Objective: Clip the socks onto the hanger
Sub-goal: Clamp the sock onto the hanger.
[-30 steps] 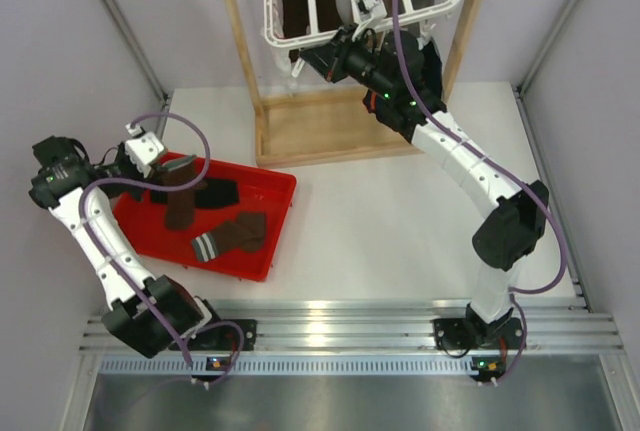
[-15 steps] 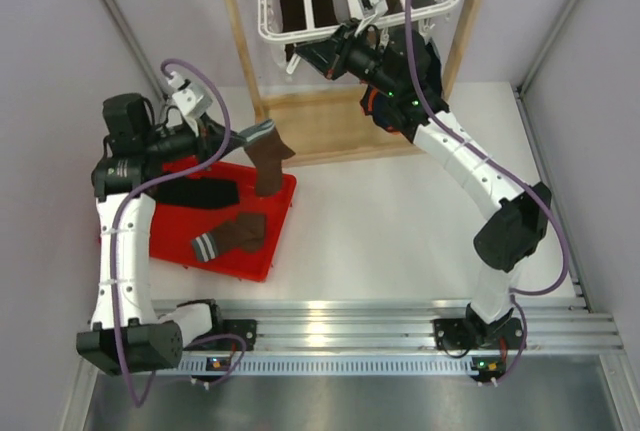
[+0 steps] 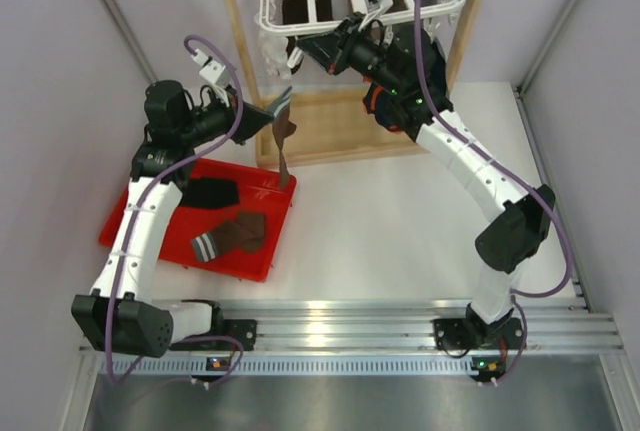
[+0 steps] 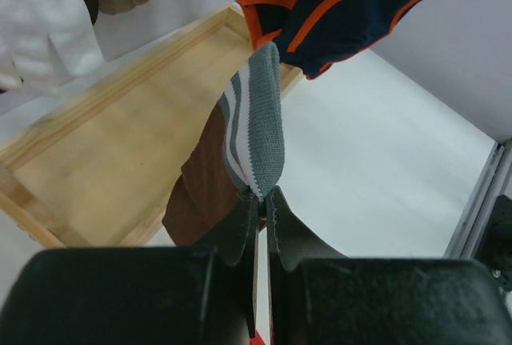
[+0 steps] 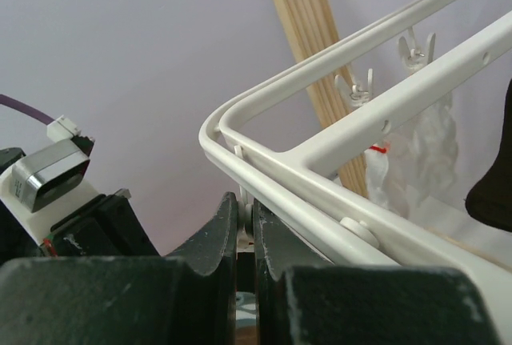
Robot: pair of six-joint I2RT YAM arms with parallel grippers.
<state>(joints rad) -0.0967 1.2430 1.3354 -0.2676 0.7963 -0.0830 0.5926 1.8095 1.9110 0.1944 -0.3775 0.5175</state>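
Observation:
My left gripper (image 3: 268, 114) (image 4: 260, 194) is shut on the grey-and-white striped cuff of a dark brown sock (image 3: 285, 146) (image 4: 254, 133). The sock hangs in the air over the wooden base, just below the hanger's near left corner. The white hanger (image 3: 266, 1) (image 5: 360, 121) hangs at the top, with striped-cuff socks (image 3: 297, 6) clipped on it. At that corner my right gripper (image 3: 300, 47) (image 5: 246, 215) is shut on a small white clip (image 5: 243, 231) under the rim. A black sock (image 3: 212, 191) and a brown striped-cuff sock (image 3: 232, 236) lie in the red tray (image 3: 265, 201).
A light wooden post frame (image 3: 235, 41) with a shallow base (image 3: 330, 131) (image 4: 104, 161) stands around the hanger. Navy fabric with orange trim (image 4: 352, 1) hangs just beyond the held sock. The tray sits at the left of the white table (image 3: 400, 231).
My left arm has lifted the brown sock out of the tray and carried it up and right toward the hanger. The right gripper and the hanger have shifted slightly upward.

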